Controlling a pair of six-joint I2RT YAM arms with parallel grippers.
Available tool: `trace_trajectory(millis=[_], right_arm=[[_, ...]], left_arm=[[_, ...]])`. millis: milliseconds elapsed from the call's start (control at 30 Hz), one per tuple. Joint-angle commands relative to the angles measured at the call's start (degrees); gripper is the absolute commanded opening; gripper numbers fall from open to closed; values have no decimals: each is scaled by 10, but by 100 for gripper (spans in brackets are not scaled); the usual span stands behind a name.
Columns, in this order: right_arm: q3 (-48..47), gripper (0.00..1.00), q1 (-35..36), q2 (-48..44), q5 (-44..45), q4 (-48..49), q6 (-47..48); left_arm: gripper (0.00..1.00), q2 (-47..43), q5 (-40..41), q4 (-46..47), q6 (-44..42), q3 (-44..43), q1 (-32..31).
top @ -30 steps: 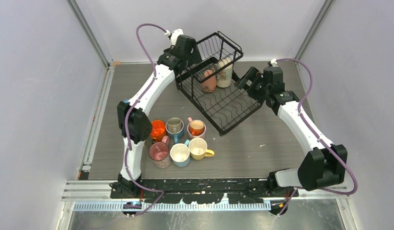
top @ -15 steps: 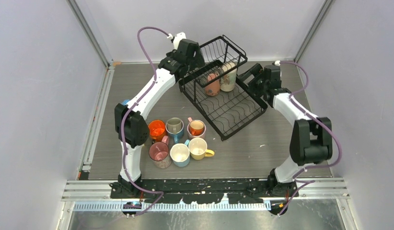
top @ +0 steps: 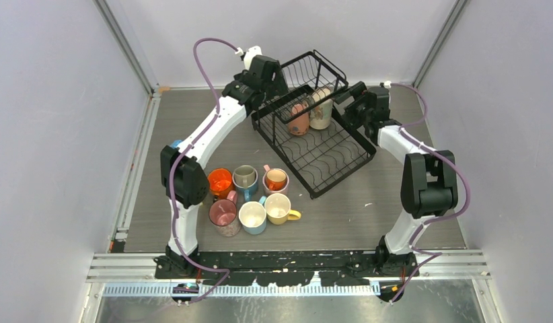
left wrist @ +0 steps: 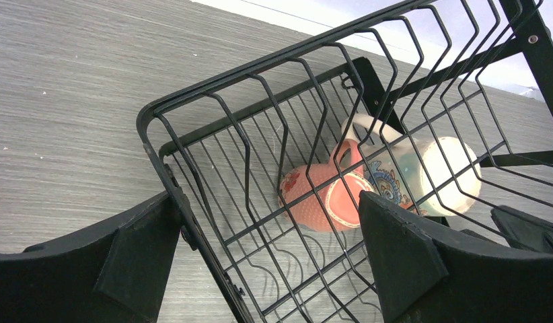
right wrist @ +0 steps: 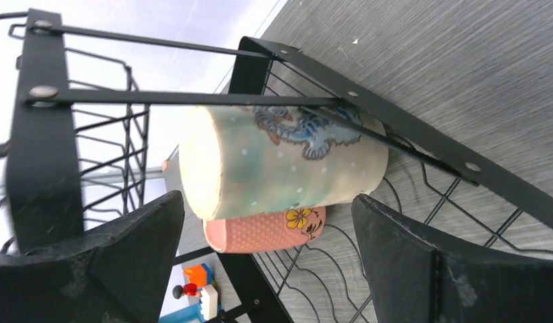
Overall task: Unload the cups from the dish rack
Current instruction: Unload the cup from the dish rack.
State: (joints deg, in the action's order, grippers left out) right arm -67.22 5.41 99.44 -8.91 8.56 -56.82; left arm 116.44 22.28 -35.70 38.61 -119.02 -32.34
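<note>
The black wire dish rack stands at the back of the table. Two cups stand in it, a salmon dotted cup and a cream cup with blue-green pattern. My left gripper is open at the rack's far left corner; in the left wrist view the rack's rim wire runs between its jaws, with the salmon cup and patterned cup beyond. My right gripper is open at the rack's far right end; its wrist view shows the patterned cup above the salmon cup just ahead, behind the rack frame.
Several cups stand grouped on the table's near left: orange, grey-blue, pink with orange inside, pink, light blue, yellow. Small blue-and-orange blocks show past the rack. Grey walls enclose the table.
The rack has shifted and turned to the right. My right arm has folded in and its gripper has moved up to the rack's far right end. My left gripper moved slightly right.
</note>
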Motion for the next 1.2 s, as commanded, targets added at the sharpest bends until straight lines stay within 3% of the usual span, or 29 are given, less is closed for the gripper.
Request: trace_trajectory(millis=[0,600,1167], right_arm=[[-42,98,0,28,0,44,-18],[-46,97,1,37,-6,12,-10],[-8,86,4,-28,9,-52,-15]], left_arm=[[100,12,-130,-62,13,-11,-33],[100,68,-157,-67,68,-61,-32],[100,89,-158,-74,87,-88,-31]])
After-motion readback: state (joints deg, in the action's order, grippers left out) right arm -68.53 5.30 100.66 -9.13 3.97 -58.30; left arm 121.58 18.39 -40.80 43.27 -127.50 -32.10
